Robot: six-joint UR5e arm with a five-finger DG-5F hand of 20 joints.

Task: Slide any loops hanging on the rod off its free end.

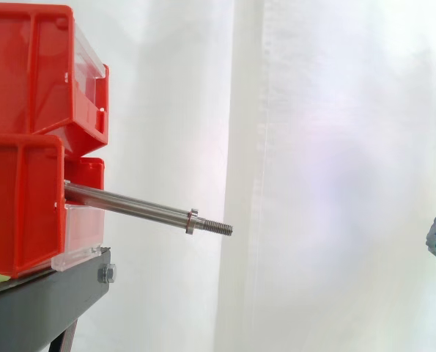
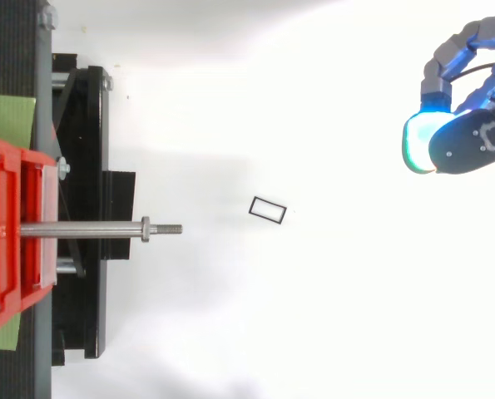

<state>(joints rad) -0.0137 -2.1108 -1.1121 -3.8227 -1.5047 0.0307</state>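
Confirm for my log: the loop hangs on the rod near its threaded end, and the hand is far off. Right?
Not quite. The rod is bare: the loop is off it, past its threaded end against the white ground, as the top view shows. The hand is indeed far off.

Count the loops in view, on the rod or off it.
1. A thin black rectangular loop lies on the white surface past the rod's free end, apart from it. None hangs on the rod's visible length; its inner end is hidden among the red bins.
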